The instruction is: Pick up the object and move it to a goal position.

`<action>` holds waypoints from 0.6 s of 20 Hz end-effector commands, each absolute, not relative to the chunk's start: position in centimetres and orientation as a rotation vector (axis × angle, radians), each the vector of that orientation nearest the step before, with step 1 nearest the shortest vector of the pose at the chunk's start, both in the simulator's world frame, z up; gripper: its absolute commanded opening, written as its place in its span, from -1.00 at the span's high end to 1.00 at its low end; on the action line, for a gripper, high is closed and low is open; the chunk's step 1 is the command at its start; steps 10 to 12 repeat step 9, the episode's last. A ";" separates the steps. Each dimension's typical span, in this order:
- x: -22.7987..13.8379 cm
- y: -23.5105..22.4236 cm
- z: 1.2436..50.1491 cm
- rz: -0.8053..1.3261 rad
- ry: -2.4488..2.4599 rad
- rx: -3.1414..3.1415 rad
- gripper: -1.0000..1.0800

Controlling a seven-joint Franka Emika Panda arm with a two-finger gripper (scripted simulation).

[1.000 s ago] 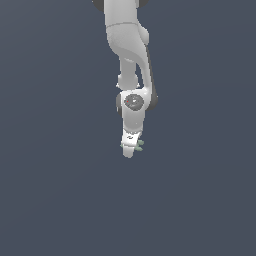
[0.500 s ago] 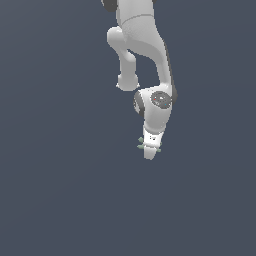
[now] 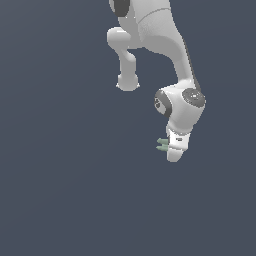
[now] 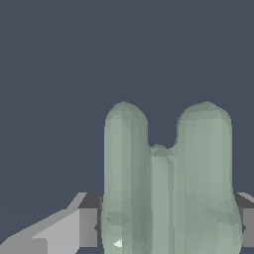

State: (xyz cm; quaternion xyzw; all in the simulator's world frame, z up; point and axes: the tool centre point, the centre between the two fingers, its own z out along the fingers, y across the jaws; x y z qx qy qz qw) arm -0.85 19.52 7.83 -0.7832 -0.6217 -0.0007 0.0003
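Note:
The object (image 3: 162, 145) is a tiny pale grey-green bundle of short sticks, poking out of the white gripper (image 3: 172, 150) toward the exterior view's left. My gripper is shut on it, and the arm hangs over a plain dark grey floor. In the wrist view the object (image 4: 168, 183) looms large as two rounded parallel sticks with a shorter one between them, held between the dark finger pads (image 4: 89, 225) on either side.
The white arm (image 3: 165, 45) reaches down from the top of the exterior view. Around it lies only the flat dark grey surface (image 3: 60, 175).
The arm has swung toward the exterior view's right, carrying the object along in the shut gripper.

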 end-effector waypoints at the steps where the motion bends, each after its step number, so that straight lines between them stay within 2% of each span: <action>1: -0.4 20.6 8.2 -0.001 -1.950 -2.462 1.00; 12: 0.0 21.7 8.5 0.000 -1.951 -2.462 1.00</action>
